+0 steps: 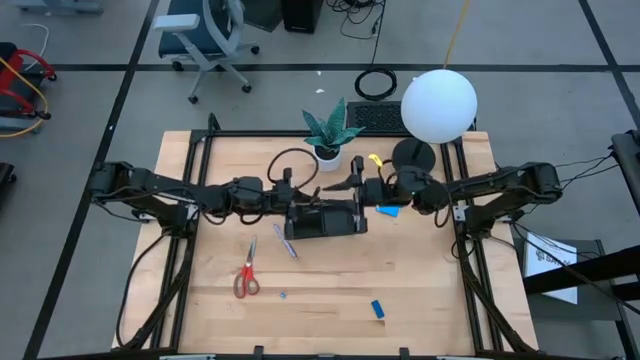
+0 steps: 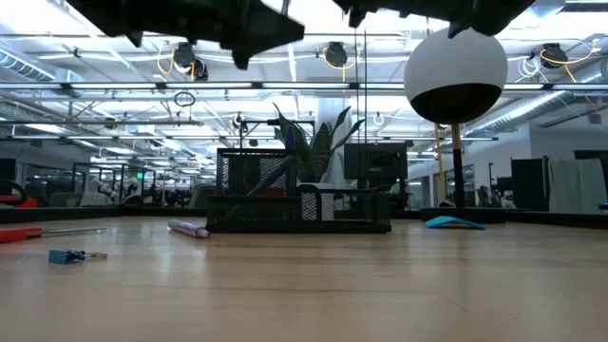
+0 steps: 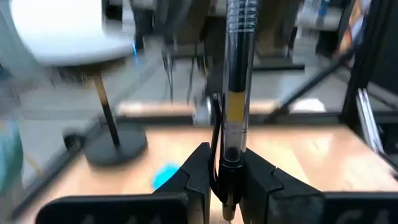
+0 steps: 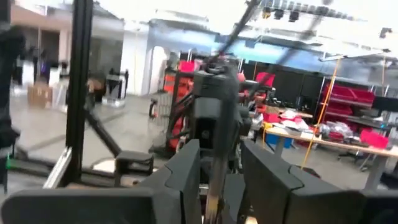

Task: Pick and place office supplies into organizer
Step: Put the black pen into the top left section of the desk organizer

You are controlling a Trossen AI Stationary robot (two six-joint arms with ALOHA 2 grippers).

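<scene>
Overhead, both arms met above the middle of the wooden worktop (image 1: pixel 400 290), directly over the black mesh organizer (image 1: pixel 325 220). The left tool (image 3: pixel 226 177) was clenched on a clear-barrelled pen (image 3: pixel 238 81), gripping it near one end so that the barrel ran straight out from between the dark fingers (image 3: pixel 194 171). The right tool (image 4: pixel 217 165) faced it from the other side, and the same pen ran between its fingers (image 4: pixel 180 171); they stood a little apart around the barrel, and I could not tell whether they were gripping it or had let go.

The organizer sat near the centre of the worktop, just in front of the potted plant (image 1: pixel 330 135). From the low camera its taller mesh compartment stood on the left side and a lower one on the right, with something slanted leaning inside the taller part.

A purple pen (image 1: pixel 285 242) lay on the worktop just beside the organizer's left end. Nearer the front edge, the red-handled scissors (image 1: pixel 246 278) lay flat, well apart from the organizer. A small blue block (image 1: pixel 378 309) rested near the front, to the right of the scissors. A blue note pad (image 1: pixel 388 210) lay just beside the organizer's right end, under the right arm. The white globe lamp (image 1: pixel 439 104) stood at the back right corner on its round black base (image 1: pixel 413 154).
</scene>
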